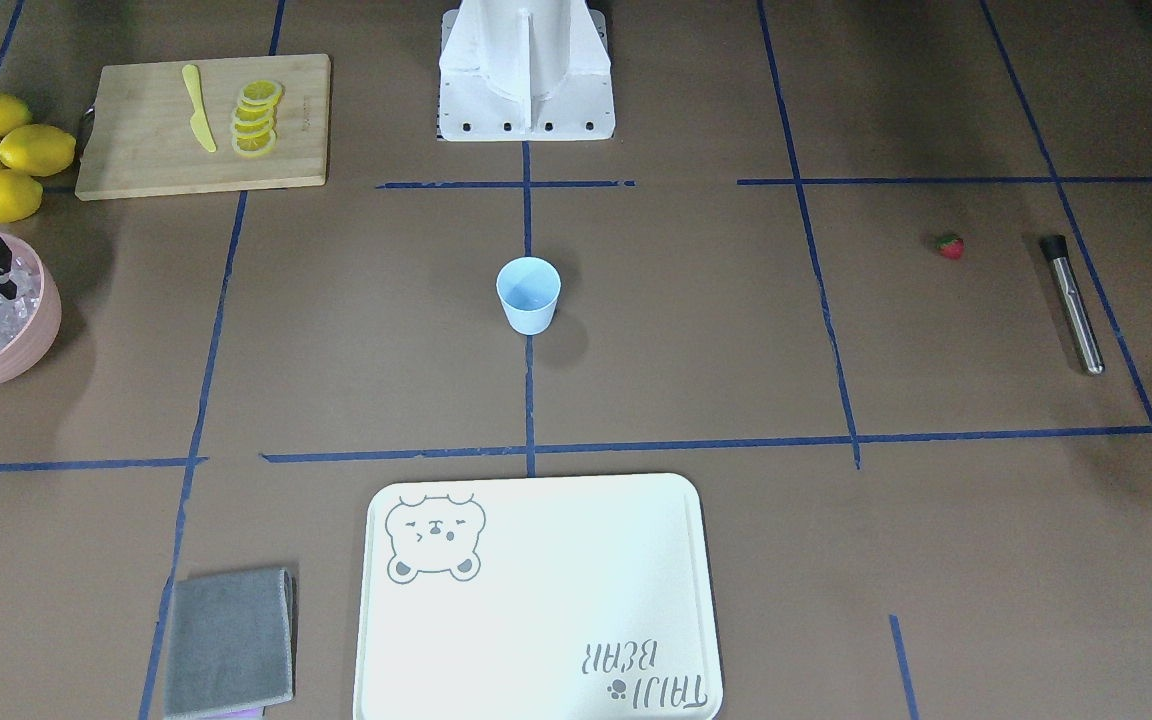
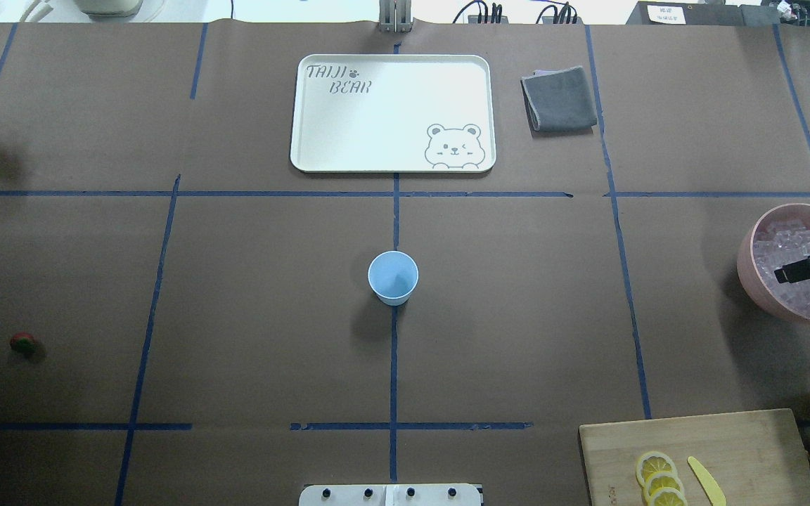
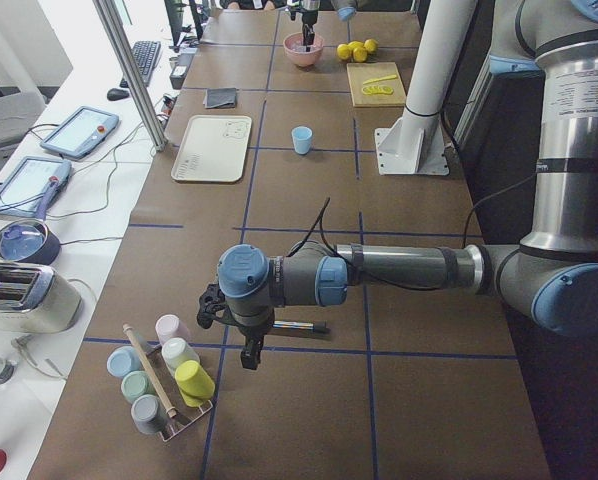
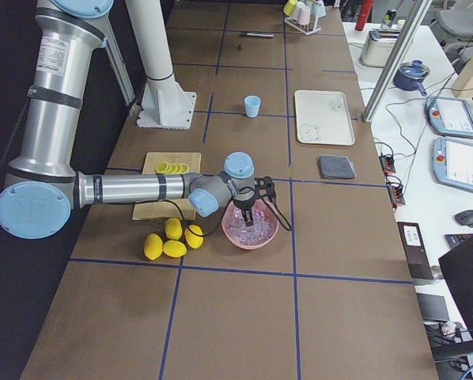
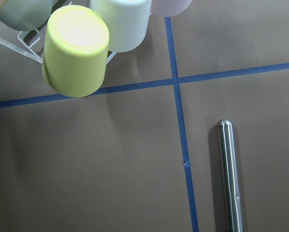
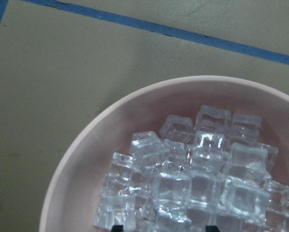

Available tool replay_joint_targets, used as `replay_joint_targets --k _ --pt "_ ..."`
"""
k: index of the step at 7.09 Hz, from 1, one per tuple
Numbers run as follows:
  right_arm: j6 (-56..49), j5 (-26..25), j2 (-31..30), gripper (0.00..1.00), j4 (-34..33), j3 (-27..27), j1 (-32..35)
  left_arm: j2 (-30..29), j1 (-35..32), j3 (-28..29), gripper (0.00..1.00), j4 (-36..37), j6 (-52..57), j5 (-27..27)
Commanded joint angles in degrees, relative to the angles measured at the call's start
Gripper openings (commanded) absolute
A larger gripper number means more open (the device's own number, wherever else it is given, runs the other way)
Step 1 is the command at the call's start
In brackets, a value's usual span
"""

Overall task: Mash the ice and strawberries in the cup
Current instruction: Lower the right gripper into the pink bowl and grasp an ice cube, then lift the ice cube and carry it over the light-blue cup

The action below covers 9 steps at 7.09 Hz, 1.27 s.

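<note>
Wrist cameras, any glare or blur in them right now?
Left wrist view: the yellow cup is washed out pale on its end and slightly soft, while the metal rod is sharp. Right wrist view: the ice is in focus with small bright glints.

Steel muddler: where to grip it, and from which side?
Grip the muddler mid-shaft from straight above, with the jaws set across its narrow width. It lies flat on the table, the shaft is straight and even, and there is bare paper along both long sides for the jaws.
</note>
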Motion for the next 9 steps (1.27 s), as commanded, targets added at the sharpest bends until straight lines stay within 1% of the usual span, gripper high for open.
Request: replay_joint_targets --k 1,2,4,5,6,7,8,9 --pt "-0.03 -0.11 0.03 0.24 0.00 -0.10 -0.01 0.00 0.00 0.00 1.00 0.00 0.00 -0.08" --pt "-0.03 -0.02 -0.06 0.09 0.08 0.08 -0.01 0.00 0.00 0.00 1.00 0.00 0.00 -0.08" --pt "-0.03 0.24 0.12 0.06 0.00 0.69 0.17 0.00 0.00 -0.09 1.00 0.00 0.00 0.00" --pt "-0.03 0.68 0.03 0.05 -0.09 2.35 0.69 0.00 0.00 0.00 1.00 0.00 0.00 0.00" --pt "0.32 1.81 0.03 0.05 -1.14 6.10 2.44 0.00 0.00 -0.09 1.00 -0.09 0.00 -0.08" --pt "0.49 3.39 1.51 0.06 -5.84 9.80 3.76 0.00 0.00 -0.17 1.00 -0.09 0.00 -0.08" --pt "0.93 3.15 6.66 0.10 -12.59 12.01 4.03 0.00 0.00 -0.35 1.00 -0.17 0.00 -0.08" --pt "0.93 2.97 11.15 0.08 -17.79 12.21 3.43 0.00 0.00 -0.35 1.00 -0.09 0.00 -0.08"
